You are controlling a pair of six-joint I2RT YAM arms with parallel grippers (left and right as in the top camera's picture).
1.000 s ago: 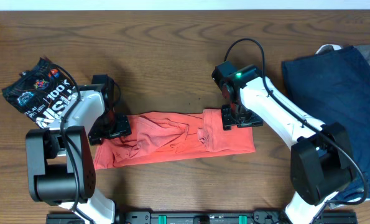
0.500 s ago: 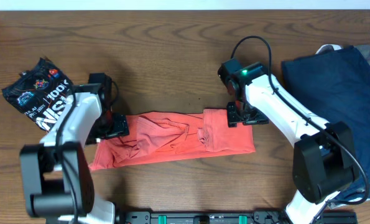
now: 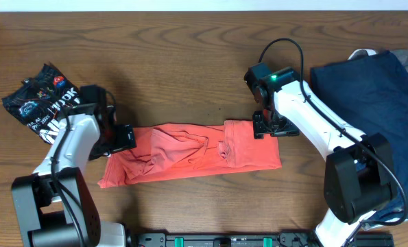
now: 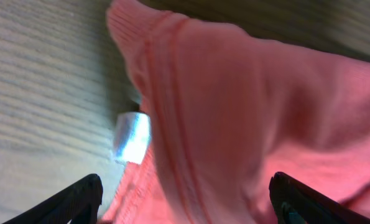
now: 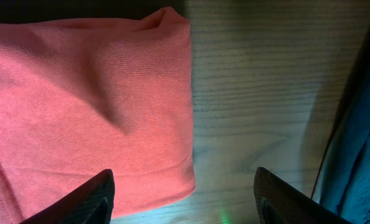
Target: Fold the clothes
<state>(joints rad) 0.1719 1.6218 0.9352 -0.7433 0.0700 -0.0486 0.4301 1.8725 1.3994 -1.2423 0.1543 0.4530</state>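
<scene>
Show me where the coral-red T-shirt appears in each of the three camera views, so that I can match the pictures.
Overhead: the coral-red T-shirt lies as a long folded strip, lower centre.
Left wrist: it fills the centre and right, stitched edge at middle-left.
Right wrist: it fills the left half.
Shared landmark: the wood-grain table, bare beside the shirt's edge in every view.
</scene>
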